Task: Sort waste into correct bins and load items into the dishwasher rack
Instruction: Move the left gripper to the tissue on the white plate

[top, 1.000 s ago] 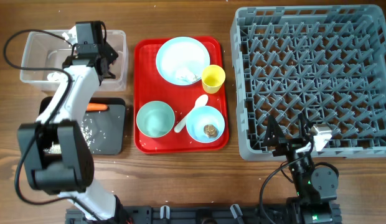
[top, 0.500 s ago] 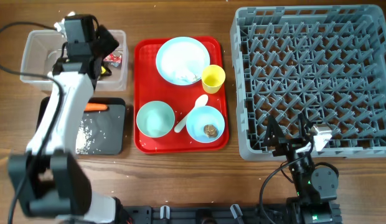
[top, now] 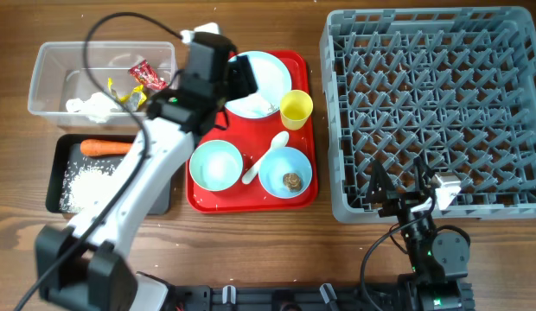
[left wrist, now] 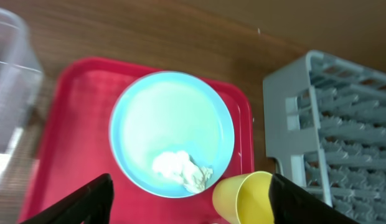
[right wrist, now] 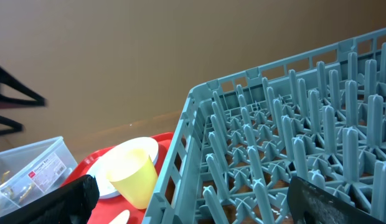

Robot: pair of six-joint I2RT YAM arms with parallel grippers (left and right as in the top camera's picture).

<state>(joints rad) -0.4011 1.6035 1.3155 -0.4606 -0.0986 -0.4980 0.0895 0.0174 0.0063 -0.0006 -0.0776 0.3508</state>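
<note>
Nearest, the right tool [top: 398, 186] stands spread and empty at the near edge of the rack [top: 432, 86]. On the left, the black tray [top: 54, 194] holds rice [top: 82, 183] and a carrot [top: 105, 148]. Farther, the left tool [left wrist: 190, 177] hangs spread and empty above the plate [left wrist: 171, 118] and its tissue [left wrist: 180, 169]. Wrappers [top: 143, 73] lie in the far-left tub [top: 43, 86].

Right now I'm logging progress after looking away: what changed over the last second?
The left gripper opened over the clear tub, dropped the red wrapper into it, then swung right and now hovers open above the light-blue plate. The right gripper stayed parked, open, by the dishwasher rack; nothing on the red tray moved.
</note>
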